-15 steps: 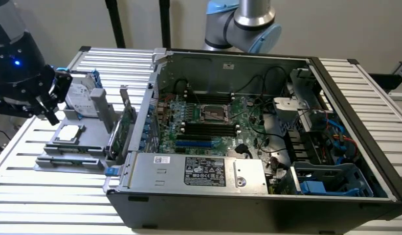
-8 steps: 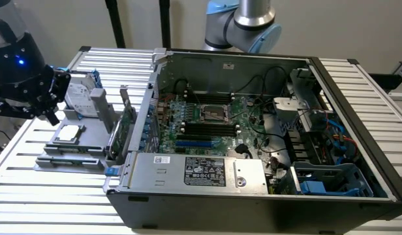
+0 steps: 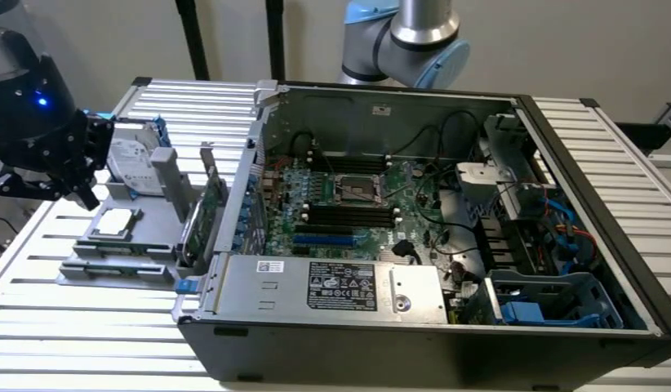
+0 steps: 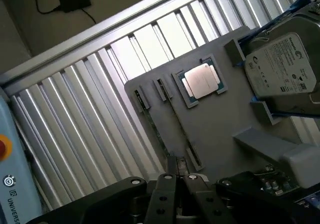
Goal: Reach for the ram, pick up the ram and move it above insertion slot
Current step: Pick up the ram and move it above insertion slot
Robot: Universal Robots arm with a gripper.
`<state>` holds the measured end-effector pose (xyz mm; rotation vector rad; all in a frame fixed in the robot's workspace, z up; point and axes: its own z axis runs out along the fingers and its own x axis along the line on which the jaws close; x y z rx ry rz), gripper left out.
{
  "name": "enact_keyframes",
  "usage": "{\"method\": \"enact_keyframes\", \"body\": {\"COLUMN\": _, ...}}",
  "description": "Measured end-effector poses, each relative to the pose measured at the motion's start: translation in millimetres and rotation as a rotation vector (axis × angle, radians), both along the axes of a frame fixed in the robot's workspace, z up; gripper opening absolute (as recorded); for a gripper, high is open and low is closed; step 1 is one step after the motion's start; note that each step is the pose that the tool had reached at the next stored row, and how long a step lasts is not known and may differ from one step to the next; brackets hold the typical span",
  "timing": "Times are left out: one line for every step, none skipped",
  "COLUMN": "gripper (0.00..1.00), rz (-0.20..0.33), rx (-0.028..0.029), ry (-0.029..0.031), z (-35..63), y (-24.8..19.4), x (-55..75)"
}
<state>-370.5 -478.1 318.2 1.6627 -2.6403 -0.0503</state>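
The ram [image 4: 158,133] is a thin dark-green stick standing on edge in the grey holder tray [image 4: 220,129]. It runs from a small clip toward my fingers. My gripper [image 4: 177,180] hangs high above the tray, its two black fingers pressed together and shut, with nothing visible between them. In the exterior view my gripper [image 3: 87,194] hovers over the tray [image 3: 117,269] at that view's left, outside the open computer case. The insertion slot [image 3: 352,216] is one of several parallel black sockets on the motherboard, just below the processor socket.
On the tray sit a square processor chip [image 4: 202,80] and a hard drive [image 4: 280,69]. A green expansion card [image 3: 208,214] stands upright between the tray and the case wall [image 3: 248,196]. A blue slot [image 3: 325,241] lies beside the black sockets. Cables and drive cages fill the case's right.
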Motion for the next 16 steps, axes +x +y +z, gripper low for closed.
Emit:
{"method": "enact_keyframes", "body": {"gripper": 0.11, "rz": 0.018, "rx": 0.0, "ry": 0.0, "z": -0.1, "y": 0.0, "x": 0.0}}
{"method": "enact_keyframes", "body": {"gripper": 0.11, "rz": 0.036, "rx": 0.0, "ry": 0.0, "z": -0.3, "y": 0.0, "x": 0.0}}
{"method": "enact_keyframes", "body": {"gripper": 0.11, "rz": 0.054, "rx": 0.0, "ry": 0.0, "z": -0.4, "y": 0.0, "x": 0.0}}
{"method": "enact_keyframes", "body": {"gripper": 0.11, "rz": 0.072, "rx": 0.0, "ry": 0.0, "z": -0.5, "y": 0.0, "x": 0.0}}
{"method": "enact_keyframes", "body": {"gripper": 0.11, "rz": 0.091, "rx": 0.0, "ry": 0.0, "z": -0.7, "y": 0.0, "x": 0.0}}
{"method": "enact_keyframes", "body": {"gripper": 0.11, "rz": 0.109, "rx": 0.0, "ry": 0.0, "z": -0.9, "y": 0.0, "x": 0.0}}
{"method": "enact_keyframes", "body": {"gripper": 0.11, "rz": 0.128, "rx": 0.0, "ry": 0.0, "z": -1.0, "y": 0.0, "x": 0.0}}
{"method": "enact_keyframes", "body": {"gripper": 0.11, "rz": 0.145, "rx": 0.0, "ry": 0.0, "z": -1.2, "y": 0.0, "x": 0.0}}
{"method": "enact_keyframes", "body": {"gripper": 0.11, "rz": 0.164, "rx": 0.0, "ry": 0.0001, "z": -1.3, "y": 0.0, "x": 0.0}}
{"method": "enact_keyframes", "body": {"gripper": 0.11, "rz": 0.182, "rx": 0.0, "ry": 0.0, "z": -1.5, "y": 0.0, "x": 0.0}}
{"method": "enact_keyframes", "body": {"gripper": 0.11, "rz": 0.2, "rx": 0.0, "ry": 0.0, "z": -1.7, "y": 0.0, "x": 0.0}}
{"method": "enact_keyframes", "body": {"gripper": 0.11, "rz": 0.217, "rx": 0.0, "ry": 0.0, "z": -1.8, "y": 0.0, "x": 0.0}}
{"method": "enact_keyframes", "body": {"gripper": 0.11, "rz": 0.236, "rx": 0.0, "ry": 0.0, "z": -2.0, "y": 0.0, "x": 0.0}}
{"method": "enact_keyframes", "body": {"gripper": 0.11, "rz": 0.254, "rx": 0.0001, "ry": -0.0001, "z": -2.2, "y": 0.0, "x": 0.0}}
{"method": "enact_keyframes", "body": {"gripper": 0.11, "rz": 0.272, "rx": 0.0, "ry": 0.0, "z": -2.3, "y": 0.0, "x": 0.0}}
{"method": "enact_keyframes", "body": {"gripper": 0.11, "rz": 0.291, "rx": 0.0, "ry": 0.0001, "z": -2.4, "y": 0.0, "x": 0.0}}
